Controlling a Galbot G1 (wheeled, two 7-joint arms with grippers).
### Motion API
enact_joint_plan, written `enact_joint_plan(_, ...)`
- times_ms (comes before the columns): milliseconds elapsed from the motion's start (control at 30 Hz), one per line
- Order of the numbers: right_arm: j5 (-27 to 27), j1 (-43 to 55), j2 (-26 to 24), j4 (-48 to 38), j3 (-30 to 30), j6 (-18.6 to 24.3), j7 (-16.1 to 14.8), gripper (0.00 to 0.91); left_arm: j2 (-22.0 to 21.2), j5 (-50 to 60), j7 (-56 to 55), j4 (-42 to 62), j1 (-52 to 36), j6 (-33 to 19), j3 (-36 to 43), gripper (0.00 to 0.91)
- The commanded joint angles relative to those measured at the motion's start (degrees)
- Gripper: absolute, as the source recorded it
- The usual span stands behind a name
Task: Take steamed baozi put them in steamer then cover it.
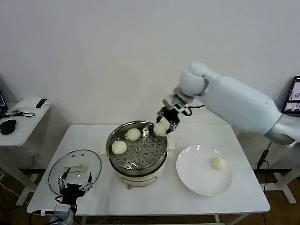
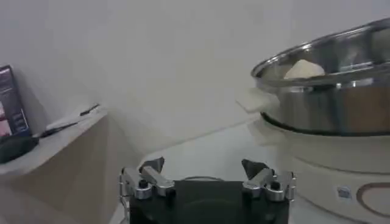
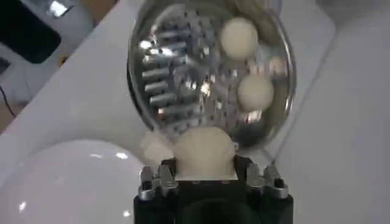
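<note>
right jaws clamp a baozi over the steamer rim, hiding its sides; left jaws apart.

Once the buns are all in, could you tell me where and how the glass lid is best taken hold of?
Probably by the cream-white handle at the centre of the cover, coming straight down from above. The lid lies flat on the table, handle up, just ahead of the open left gripper; its rim sits flush and offers little to pinch.

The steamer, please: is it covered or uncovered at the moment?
Uncovered: the steamer shows its open tray, and the cover lies on the table beside it.
</note>
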Motion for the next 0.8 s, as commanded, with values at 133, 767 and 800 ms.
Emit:
enact_joint_plan(133, -6.47, -1.20, 7.48, 1.18, -3.95, 10.13, 0.83, 0.635, -1.41, 0.27, -0.13, -1.07, 1.02, -0.18, 0.03, 0.907)
enact_joint_plan(767, -10.25, -4.78, 12.35, -0.65, -7.71, 17.27, 2.99, 0.645, -2.25, 0.22, -0.32, -1.43, 0.86, -0.22, -0.40, 0.907)
enact_joint_plan(800, -10.27, -4.96, 12.39, -0.59, -7.85, 17.21, 3.09, 0.645, -2.24, 0.22, -0.31, -1.35, 0.84, -0.23, -0.42, 0.907)
